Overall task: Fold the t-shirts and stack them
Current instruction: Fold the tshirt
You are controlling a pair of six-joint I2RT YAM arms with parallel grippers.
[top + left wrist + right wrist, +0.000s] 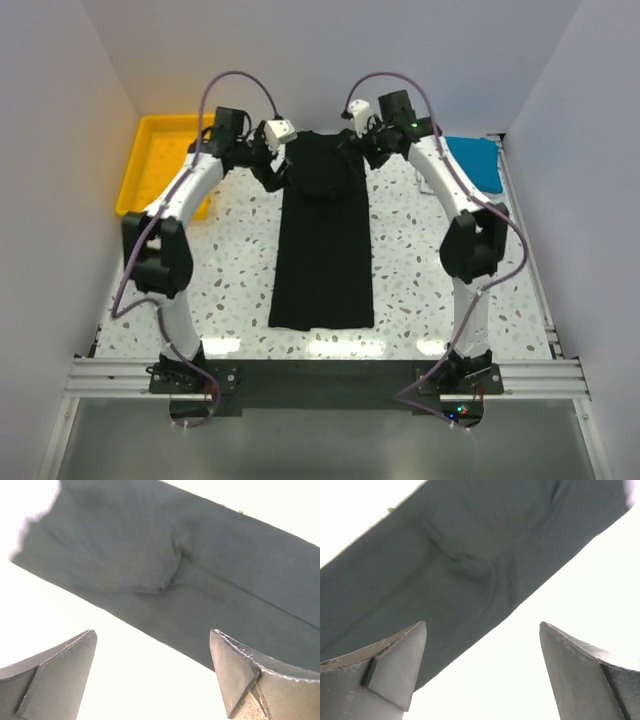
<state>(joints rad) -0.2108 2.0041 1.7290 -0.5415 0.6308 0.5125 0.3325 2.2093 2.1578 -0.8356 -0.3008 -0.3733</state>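
the left jaws stand wide apart with only bare, overlit tabletop [125, 680] between them, gripping nothing. the right jaws are equally spread and empty. just ahead of both pairs lies the black t-shirt [200, 555], its edge close in front of the tips but not touching them. it sits flat on the tabletop between the two pairs of jaws and runs from them back toward the arm bases as one long narrow strip.

the cloth looks light, limp and thin. it will likely sag and drag if lifted from one point, so i would pinch it at two matching corners of the end nearest the jaws, one corner per arm, catching all layers.

the wrist views show small puckers and a seam line near each pair of jaws, which the top view renders as flat black. only the top view shows the full strip [322, 240], the blue t-shirt [475, 160] well outside the right jaws, and the yellow tray [135, 170] outside the left jaws. a white shirt shows partly under the blue one in the top view.
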